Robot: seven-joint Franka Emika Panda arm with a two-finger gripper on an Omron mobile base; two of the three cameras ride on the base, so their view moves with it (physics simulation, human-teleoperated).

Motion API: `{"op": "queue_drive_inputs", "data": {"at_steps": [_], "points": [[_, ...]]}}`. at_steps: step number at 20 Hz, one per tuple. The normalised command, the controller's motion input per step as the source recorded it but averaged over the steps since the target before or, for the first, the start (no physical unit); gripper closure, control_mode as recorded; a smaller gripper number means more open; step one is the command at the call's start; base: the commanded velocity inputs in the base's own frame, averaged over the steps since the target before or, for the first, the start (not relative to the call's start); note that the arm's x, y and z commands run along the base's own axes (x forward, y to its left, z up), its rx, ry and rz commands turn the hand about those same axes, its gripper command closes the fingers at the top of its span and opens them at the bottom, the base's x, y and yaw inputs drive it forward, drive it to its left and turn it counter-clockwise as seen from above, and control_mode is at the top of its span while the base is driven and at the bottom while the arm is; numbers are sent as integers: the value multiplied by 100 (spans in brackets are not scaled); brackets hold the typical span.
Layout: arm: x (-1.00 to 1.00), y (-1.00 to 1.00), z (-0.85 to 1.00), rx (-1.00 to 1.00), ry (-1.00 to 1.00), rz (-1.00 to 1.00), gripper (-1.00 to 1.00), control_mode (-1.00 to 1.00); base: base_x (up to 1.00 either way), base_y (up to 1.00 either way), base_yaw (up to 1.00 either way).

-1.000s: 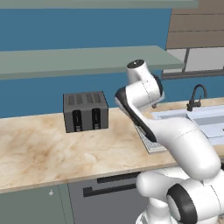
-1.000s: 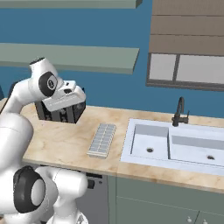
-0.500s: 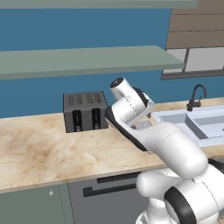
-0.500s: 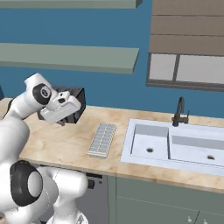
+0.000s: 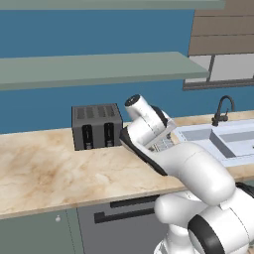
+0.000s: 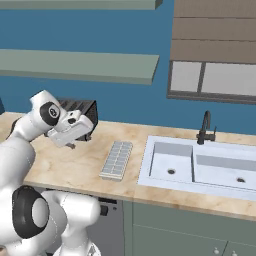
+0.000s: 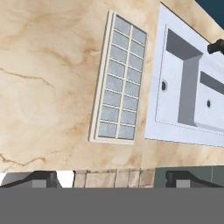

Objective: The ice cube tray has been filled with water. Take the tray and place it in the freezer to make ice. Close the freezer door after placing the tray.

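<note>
Marble-look bench [image 6: 75,165] carries the ice cube tray [image 6: 117,159] flat, just left of the sink [image 6: 200,167] and right of the toaster [image 5: 96,126]; jaws spread wide, empty, above the bench

Base cams look fwd/down from behind-left & behind-right, sharing counter [image 5: 59,168] w/ sink [image 6: 200,167]; hand cam looks down nearer.

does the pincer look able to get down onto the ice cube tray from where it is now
Probably yes. The ice cube tray lies flat on bare counter beside the sink, with nothing on or against it. The pincer is open above it, both fingertips apart, so the way down looks free.
</note>
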Motion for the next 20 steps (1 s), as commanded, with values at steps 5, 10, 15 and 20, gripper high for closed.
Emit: {"op": "queue_drive_inputs", "data": {"at_steps": [5,10,15,20], "points": [[0,0,-22,0,4,0,-100,-100,0,0,0],[0,-4,-17,0,1,0,-100,-100,0,0,0],[0,-2,-17,0,0,0,-100,-100,0,0,0],[0,-4,-23,-1,0,0,-100,-100,0,0,0]]}}
